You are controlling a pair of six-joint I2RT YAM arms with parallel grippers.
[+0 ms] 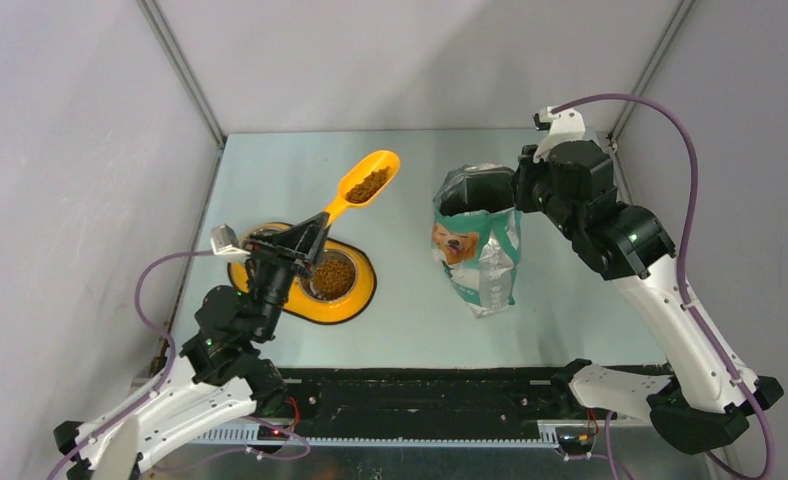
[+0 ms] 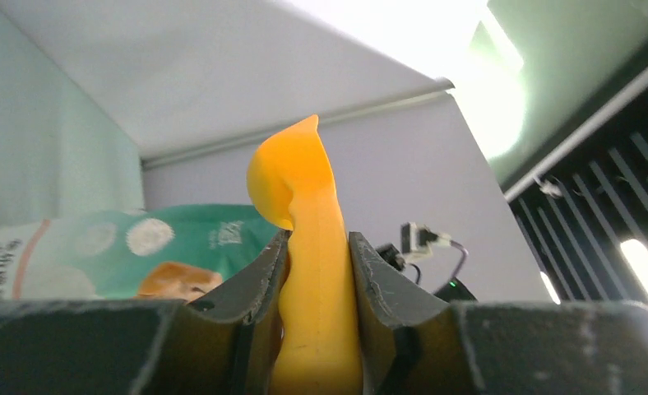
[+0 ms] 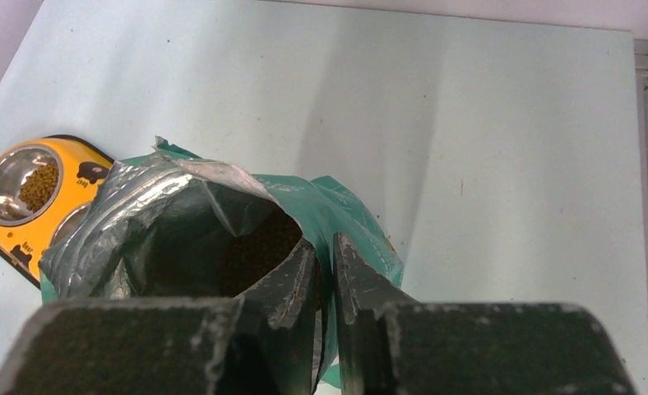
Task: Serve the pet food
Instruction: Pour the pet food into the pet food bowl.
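1. Left gripper (image 2: 317,247), closest to its wrist camera, is clamped on the handle of the orange scoop (image 2: 292,177).
2. Raised over the table (image 1: 410,330), beyond the far side of the feeder (image 1: 358,300) and left of the bag (image 1: 485,265), the scoop carries a heap of pet food (image 1: 368,185).
3. More pet food lies in both steel bowls (image 3: 0,185) of the feeder and inside the open bag.
4. Right gripper (image 3: 327,259) pinches the bag's right rim, fingers nearly together. The bag stands upright at mid-table.

bench (image 1: 410,320) pale grey-green | grey walls (image 1: 390,60) on three sides of bench | metal posts (image 1: 182,70) at its far corners
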